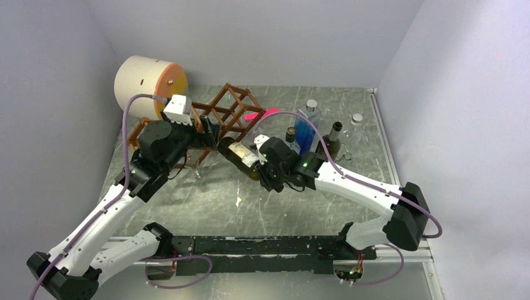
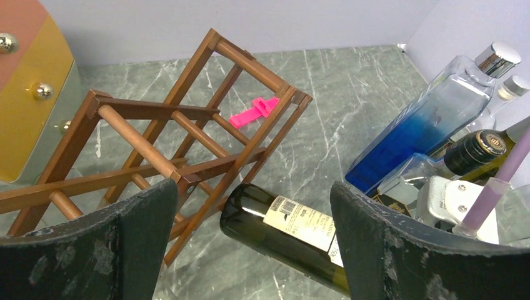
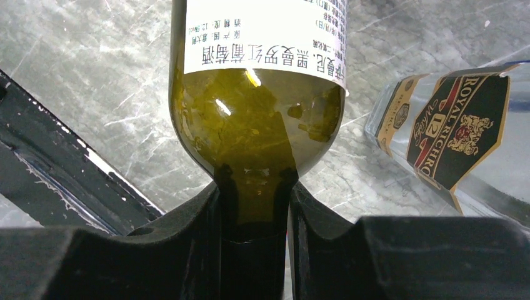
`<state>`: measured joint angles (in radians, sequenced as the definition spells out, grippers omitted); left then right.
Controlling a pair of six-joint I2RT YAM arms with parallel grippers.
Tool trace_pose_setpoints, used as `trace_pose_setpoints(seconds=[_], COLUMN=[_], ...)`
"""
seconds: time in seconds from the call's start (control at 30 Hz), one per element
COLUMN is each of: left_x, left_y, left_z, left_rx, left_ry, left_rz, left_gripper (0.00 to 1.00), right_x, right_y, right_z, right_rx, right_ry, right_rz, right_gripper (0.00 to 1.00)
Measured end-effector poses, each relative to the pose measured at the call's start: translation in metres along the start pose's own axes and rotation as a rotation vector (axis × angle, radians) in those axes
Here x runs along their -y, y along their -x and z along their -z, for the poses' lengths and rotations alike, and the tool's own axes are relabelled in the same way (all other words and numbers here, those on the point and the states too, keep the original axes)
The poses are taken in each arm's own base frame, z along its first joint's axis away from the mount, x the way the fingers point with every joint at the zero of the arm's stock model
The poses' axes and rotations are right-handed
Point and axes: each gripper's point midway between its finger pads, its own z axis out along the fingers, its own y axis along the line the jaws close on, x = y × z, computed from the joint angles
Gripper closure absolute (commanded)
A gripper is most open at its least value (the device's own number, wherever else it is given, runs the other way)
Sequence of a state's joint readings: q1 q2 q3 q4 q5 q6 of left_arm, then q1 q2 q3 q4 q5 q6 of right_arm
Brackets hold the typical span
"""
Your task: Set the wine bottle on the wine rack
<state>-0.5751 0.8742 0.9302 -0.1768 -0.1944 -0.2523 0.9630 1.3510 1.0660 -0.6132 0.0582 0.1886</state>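
On the grey marbled desk, toward the back left, stands the wine rack, a reddish-brown lattice of thin wooden bars with open diamond cells. All the cells I can see hold nothing. Just behind it, to the left, a cream drum with an orange face lies on its side. A small bright pink piece lies on the desk just behind the rack's right end. The wine bottle, dark green glass with a white printed label, lies nearly level just in front of the rack's lower right corner. Its base points at the frame and its neck points away to the right. It is not in any cell, and I cannot tell whether the base touches the wood. The right tool is clenched around the bottle's neck, one dark pad on each side of the glass. The left tool is released, its two dark fingers spread wide with nothing between them. It hovers at the near left side of the rack, facing the frame and the bottle's base. Behind the right arm stands a cluster of other bottles: a tall clear one tinted blue, a dark one, and a clear one with a crested black label.
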Motion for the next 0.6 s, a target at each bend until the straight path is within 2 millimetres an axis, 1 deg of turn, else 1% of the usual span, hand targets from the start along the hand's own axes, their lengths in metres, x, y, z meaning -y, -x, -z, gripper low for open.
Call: trace_pose_setpoints(seconds=[0.2,0.33,0.37,0.43,0.5,0.6], left_x=[0.002,0.008,0.008,0.007,0.005,0.004], left_y=[0.005,0.030,0.032,0.030,0.020,0.012], left_z=[0.002,0.005,0.007,0.013,0.017,0.018], left_rx=[-0.066,-0.090,-0.092,-0.110,-0.152,-0.172], left_ry=[0.018,0.025,0.026,0.030,0.035,0.033], left_rz=[0.003,0.011,0.013,0.018,0.021,0.018], left_gripper=[0.05,0.05,0.05,0.05,0.05,0.05], right_x=[0.004,0.006,0.006,0.005,0.003,-0.001], right_y=[0.004,0.004,0.004,0.005,0.009,0.014], right_z=[-0.005,-0.016,-0.019,-0.023,-0.025,-0.029], right_rx=[0.000,-0.009,-0.011,-0.009,0.010,0.048], right_ry=[-0.049,-0.084,-0.089,-0.093,-0.092,-0.091], right_rz=[-0.049,-0.082,-0.086,-0.091,-0.092,-0.096], right_gripper=[1.00,1.00,1.00,1.00,1.00,1.00])
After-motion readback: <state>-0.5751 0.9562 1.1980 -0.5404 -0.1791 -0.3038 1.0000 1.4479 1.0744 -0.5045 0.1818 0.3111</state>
